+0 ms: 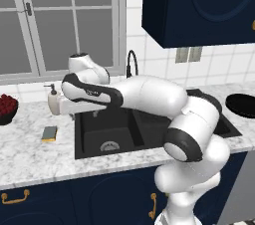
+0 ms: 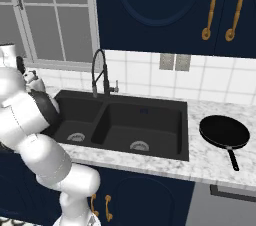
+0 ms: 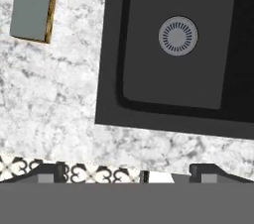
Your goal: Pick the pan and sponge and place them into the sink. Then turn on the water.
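The robot's white arm reaches left over the black sink (image 1: 104,134), hiding much of the right basin and part of the faucet (image 1: 131,62); its gripper (image 3: 124,173) shows two tips spread apart, holding nothing. The sponge (image 1: 49,133) lies on the marble counter (image 1: 30,154) left of the sink. The right base view shows the whole pan (image 2: 224,132) right of the sink, cut off elsewhere; no writing is readable.

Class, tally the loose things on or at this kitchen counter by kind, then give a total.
Pan: 1
Sponge: 1
Soap dispenser: 1
Bowl of red fruit: 1
Total: 4
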Motion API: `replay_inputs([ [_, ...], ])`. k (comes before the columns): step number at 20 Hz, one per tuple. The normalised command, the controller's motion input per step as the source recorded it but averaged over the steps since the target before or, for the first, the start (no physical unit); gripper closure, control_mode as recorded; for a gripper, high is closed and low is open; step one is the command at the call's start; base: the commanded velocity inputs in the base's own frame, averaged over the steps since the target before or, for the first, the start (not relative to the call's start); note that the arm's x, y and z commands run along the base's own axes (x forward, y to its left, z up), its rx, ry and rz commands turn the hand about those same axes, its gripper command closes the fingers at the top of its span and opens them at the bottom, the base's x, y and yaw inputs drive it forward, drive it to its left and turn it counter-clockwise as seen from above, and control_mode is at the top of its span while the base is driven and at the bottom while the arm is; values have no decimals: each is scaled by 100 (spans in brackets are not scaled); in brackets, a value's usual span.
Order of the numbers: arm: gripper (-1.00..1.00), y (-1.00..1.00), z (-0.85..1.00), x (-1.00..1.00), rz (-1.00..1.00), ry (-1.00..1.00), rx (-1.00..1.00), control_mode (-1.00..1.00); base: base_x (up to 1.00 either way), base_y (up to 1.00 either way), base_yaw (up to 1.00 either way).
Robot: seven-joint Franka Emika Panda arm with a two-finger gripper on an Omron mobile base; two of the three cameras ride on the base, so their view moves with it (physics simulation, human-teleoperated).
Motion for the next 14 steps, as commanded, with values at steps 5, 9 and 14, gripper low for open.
replay_inputs([
  [5,-100,91,-61,26,-2,3,-2,-100,0,0,0],
  [9,-100,0,0,0,0,0,0,-100,0,0,0],
  [14,-100,19,-22,14,0,0,0,-100,0,0,0],
])
